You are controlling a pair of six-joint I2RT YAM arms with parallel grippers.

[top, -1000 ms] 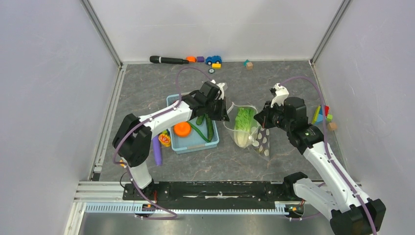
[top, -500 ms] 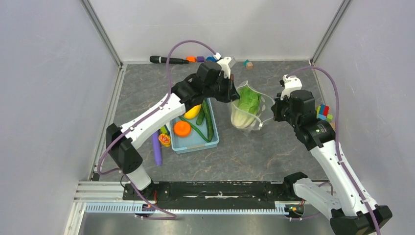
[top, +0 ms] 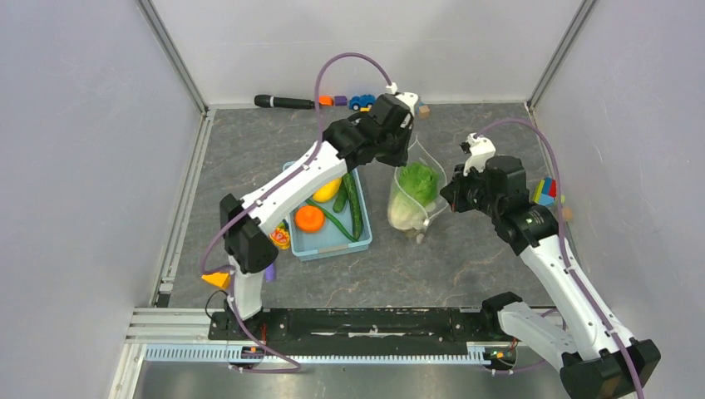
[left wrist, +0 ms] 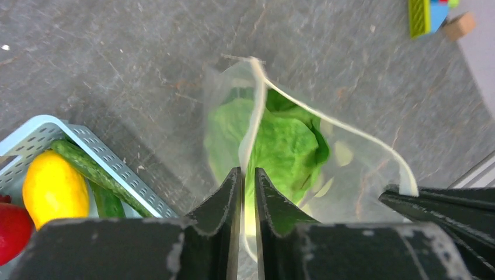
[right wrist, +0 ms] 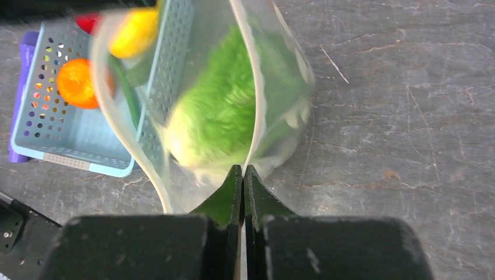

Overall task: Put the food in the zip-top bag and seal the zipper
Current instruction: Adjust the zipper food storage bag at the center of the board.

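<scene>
Pinching the zipper (left wrist: 255,105) of the zip-top bag (left wrist: 362,169), left fingers (left wrist: 229,195) and right fingers (right wrist: 229,189) closed, lettuce (left wrist: 283,143) inside

Clear zip-top bag (left wrist: 350,169) upright, mouth open, green lettuce (left wrist: 280,140) inside, white zipper (left wrist: 252,116) unsealed

Your grey table (top: 465,266) carries a blue basket (top: 328,247), a purple rod (top: 269,273) just beside its left, a microphone (top: 283,101) and toy car (top: 362,101) at the far edge, blocks (top: 546,191) at right. Whether the bag (top: 407,214) touches it is unclear.
</scene>
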